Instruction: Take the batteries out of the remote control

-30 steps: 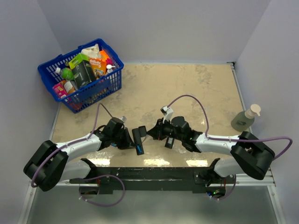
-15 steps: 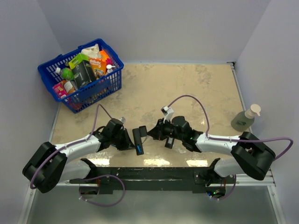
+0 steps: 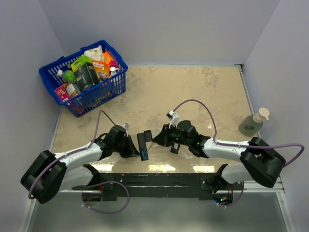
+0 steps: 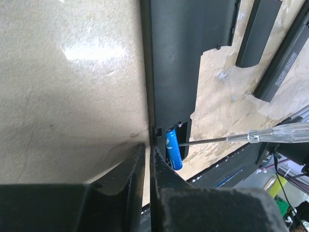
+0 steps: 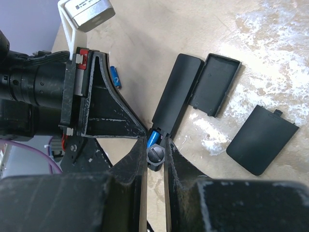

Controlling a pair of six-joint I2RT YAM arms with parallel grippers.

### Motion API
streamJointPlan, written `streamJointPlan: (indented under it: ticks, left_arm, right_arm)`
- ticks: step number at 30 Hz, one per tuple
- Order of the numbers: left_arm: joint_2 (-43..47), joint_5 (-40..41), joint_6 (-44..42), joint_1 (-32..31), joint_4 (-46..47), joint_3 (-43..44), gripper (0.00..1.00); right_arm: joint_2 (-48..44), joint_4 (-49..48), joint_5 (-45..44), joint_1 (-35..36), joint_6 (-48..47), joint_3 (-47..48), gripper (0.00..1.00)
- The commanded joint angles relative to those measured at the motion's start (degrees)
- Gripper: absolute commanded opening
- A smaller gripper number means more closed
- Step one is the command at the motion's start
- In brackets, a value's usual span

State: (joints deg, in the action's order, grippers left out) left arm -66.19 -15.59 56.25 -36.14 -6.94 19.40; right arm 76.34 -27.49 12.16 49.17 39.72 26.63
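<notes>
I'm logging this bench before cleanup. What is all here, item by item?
remote: one, black, table centre, pinched by the left gripper
batteries: two seen, blue; one in the remote's end, one loose on the table
covers: two, black, flat on the table beside the remote
screwdriver: one, clear handle, tip at the seated battery
basket: one, blue, far left corner, full of groceries
soap bottle: one, greenish, on the table, at its right edge
table: one, beige marbled
left gripper: shut on the remote's edge
right gripper: shut on the screwdriver
</notes>
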Motion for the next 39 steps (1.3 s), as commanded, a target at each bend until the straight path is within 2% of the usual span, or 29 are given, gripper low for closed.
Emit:
streamJointPlan:
  ticks: [1,10,19,26,34,39]
  left_arm:
    - [0.8,0.6,-0.1,-0.3,-1.9,-1.4,0.13]
    - [2.6,2.2,-2.0,-0.3,-5.9,0.0,0.13]
    - [3.3,3.3,-1.8,-0.3,-6.6,0.1,0.13]
    - [0.5,7.0,-3.4,-0.3,-12.0,4.0,0.15]
    - [1.2,5.8,-2.9,-0.4,-9.8,3.9,0.15]
    - [1.0,6.9,-3.7,-0.3,-11.9,4.9,0.15]
  right_arm:
    - [-0.9,-1.1,1.1,0.1,1.5,0.9,0.00]
    - [-2.0,2.5,0.0,0.1,1.0,2.5,0.00]
    - [0.6,1.5,0.8,0.1,1.8,4.0,0.00]
    - [1.7,1.3,1.2,0.1,1.6,5.4,0.00]
    - [2.9,0.0,1.1,0.1,2.5,5.2,0.00]
    - [4.2,-2.1,2.0,0.1,4.0,5.2,0.00]
